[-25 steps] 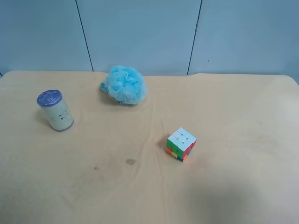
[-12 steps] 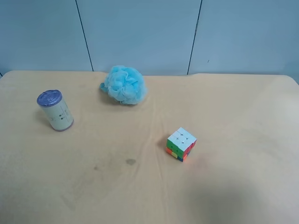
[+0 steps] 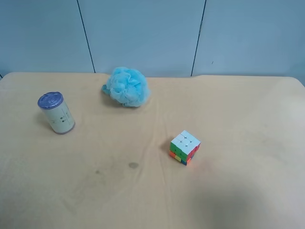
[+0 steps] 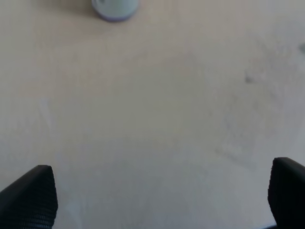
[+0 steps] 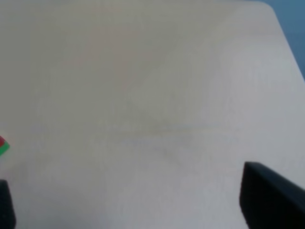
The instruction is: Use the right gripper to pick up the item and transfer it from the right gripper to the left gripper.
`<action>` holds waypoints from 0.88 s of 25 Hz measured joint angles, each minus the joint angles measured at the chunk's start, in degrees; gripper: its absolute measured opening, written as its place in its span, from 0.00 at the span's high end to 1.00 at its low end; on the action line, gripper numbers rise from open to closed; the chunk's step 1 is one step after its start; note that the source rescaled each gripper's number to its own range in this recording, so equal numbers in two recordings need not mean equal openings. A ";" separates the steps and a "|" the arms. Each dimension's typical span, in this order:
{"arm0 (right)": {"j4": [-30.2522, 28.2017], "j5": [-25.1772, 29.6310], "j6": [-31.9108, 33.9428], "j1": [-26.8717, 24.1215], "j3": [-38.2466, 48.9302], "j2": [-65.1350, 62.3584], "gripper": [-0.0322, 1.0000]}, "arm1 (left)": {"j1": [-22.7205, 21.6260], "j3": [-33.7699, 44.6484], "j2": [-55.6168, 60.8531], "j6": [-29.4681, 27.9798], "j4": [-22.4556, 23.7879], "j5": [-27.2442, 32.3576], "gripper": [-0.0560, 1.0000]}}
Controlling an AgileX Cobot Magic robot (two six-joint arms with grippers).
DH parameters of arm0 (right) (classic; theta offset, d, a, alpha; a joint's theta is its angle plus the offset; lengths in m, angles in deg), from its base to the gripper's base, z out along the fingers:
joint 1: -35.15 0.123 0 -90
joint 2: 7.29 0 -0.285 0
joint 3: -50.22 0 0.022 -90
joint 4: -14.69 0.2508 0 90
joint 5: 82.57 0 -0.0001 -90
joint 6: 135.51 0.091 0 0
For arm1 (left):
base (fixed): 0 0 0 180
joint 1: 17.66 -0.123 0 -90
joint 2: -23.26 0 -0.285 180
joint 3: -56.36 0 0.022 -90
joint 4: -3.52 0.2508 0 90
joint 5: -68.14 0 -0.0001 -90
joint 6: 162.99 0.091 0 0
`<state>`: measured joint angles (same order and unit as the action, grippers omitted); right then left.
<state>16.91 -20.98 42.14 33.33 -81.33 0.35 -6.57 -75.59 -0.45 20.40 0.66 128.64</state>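
The item, an off-white can point(image 3: 56, 113) with a purple-blue lid, stands upright on the beige table point(image 3: 224, 119) at the left of the exterior high view. Its base also shows in the left wrist view point(image 4: 115, 8). No arm shows in the exterior high view. My left gripper point(image 4: 159, 198) is open over bare table, well short of the can; only its two black fingertips point(image 4: 31, 198) show. My right gripper point(image 5: 138, 202) is open and empty over bare table, with both fingertips point(image 5: 271, 198) in view.
A fluffy light-blue puff point(image 3: 127, 86) lies at the back of the table. A multicoloured cube point(image 3: 185, 147) sits near the middle; its corner shows in the right wrist view point(image 5: 3, 145). A blue wall point(image 3: 143, 33) stands behind the table.
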 joint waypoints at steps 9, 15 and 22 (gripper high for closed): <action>0.00 0.00 0.00 0.00 0.00 0.00 0.22 | -3.10 0.00 15.93 -4.78 2.85 -0.14 0.30; -0.01 0.00 0.00 0.00 0.00 0.00 0.22 | -15.44 0.05 16.09 -5.27 3.60 -0.14 0.31; -0.01 0.00 0.00 0.00 0.00 0.00 0.22 | -16.99 0.11 16.09 -5.27 3.60 -0.14 0.33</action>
<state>16.90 -20.98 42.14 33.33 -81.33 0.35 -23.56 -75.48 15.64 15.13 4.26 128.50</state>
